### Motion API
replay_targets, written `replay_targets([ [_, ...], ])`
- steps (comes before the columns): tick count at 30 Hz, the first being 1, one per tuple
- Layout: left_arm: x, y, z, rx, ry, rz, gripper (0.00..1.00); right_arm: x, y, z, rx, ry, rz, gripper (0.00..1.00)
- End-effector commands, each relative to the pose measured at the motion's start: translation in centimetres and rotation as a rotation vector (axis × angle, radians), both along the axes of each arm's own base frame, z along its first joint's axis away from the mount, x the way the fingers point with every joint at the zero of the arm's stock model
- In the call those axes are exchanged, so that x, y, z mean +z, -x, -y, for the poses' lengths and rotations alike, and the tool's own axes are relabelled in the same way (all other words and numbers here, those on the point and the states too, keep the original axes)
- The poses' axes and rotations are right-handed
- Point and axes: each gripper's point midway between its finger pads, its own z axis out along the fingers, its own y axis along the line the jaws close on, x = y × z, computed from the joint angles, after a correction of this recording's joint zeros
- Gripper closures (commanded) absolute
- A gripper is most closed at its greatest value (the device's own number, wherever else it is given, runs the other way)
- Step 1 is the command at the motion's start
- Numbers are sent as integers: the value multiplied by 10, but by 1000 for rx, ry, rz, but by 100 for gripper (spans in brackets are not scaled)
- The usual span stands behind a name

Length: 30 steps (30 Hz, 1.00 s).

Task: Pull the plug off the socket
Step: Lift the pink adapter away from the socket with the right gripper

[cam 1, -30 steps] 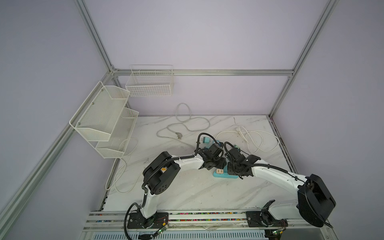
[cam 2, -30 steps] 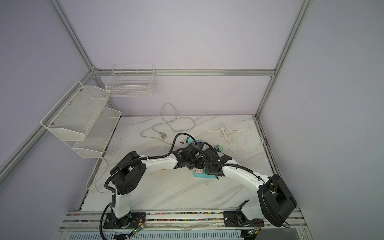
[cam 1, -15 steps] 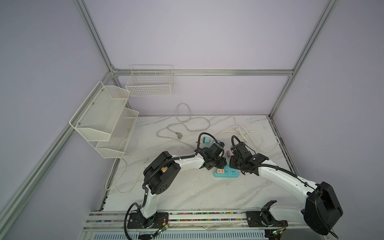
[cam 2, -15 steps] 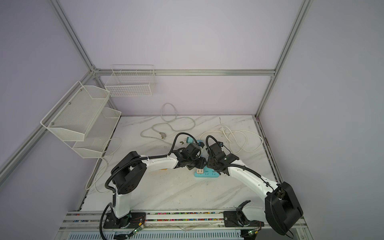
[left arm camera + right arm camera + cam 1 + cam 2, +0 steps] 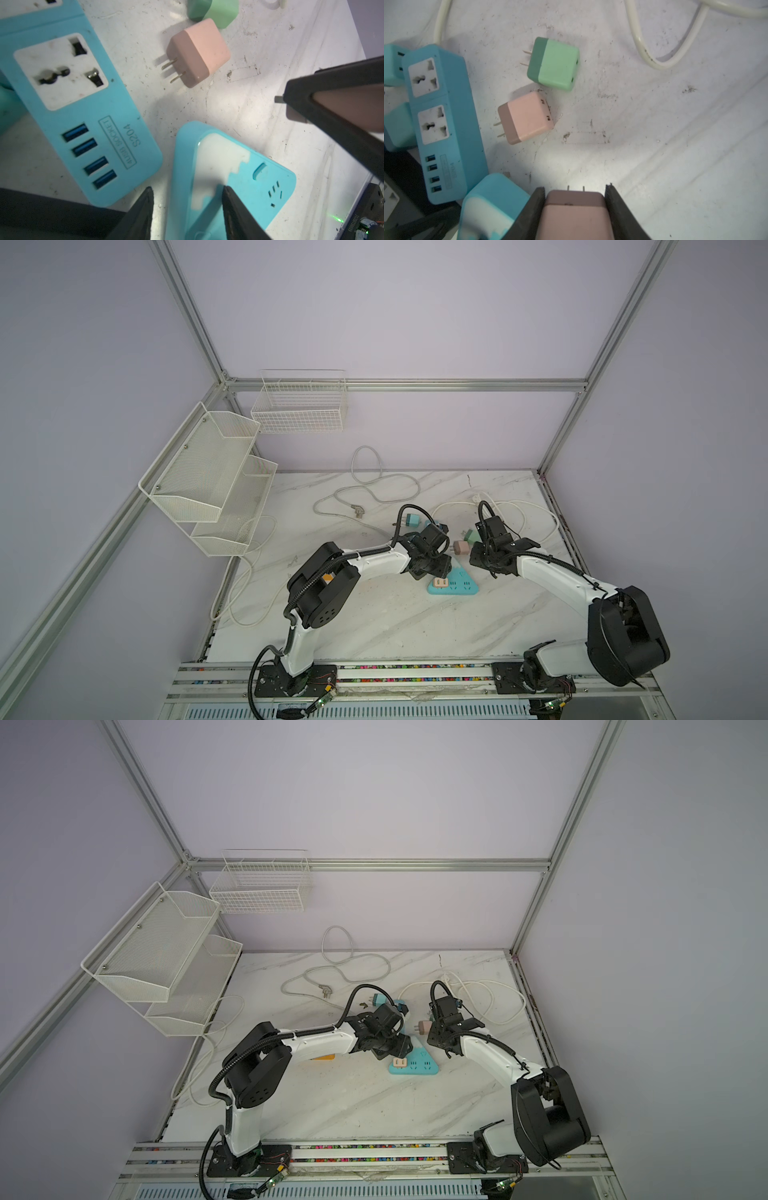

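Our right gripper [image 5: 574, 187], clenched on the pink plug [image 5: 574, 209], now sits one o'clock off the socket [image 5: 457, 585]; our left gripper [image 5: 187, 188] has released.

**Right claw grips, left claw gapes**

The left arm [image 5: 374, 564] and right arm [image 5: 557, 576] both stretch in low, elbows bent, wrists close together. The right claw [image 5: 574, 187] is clamped on a pink plug [image 5: 574, 216], whose prongs poke out ahead of its fingertips. Just beside it, the left claw [image 5: 187, 188] points down with its jaws parted.
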Motion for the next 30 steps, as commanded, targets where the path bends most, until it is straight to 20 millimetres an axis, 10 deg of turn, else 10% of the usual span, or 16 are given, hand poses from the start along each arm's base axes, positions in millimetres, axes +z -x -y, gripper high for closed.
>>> replay_targets([
  [1, -25, 5, -31, 3, -175, -45, 46, -1, -14, 13, -55, 47, 49, 77],
  [30, 22, -11, -32, 44, -105, 73, 42, -28, -60, 32, -175, 145, 84, 70],
])
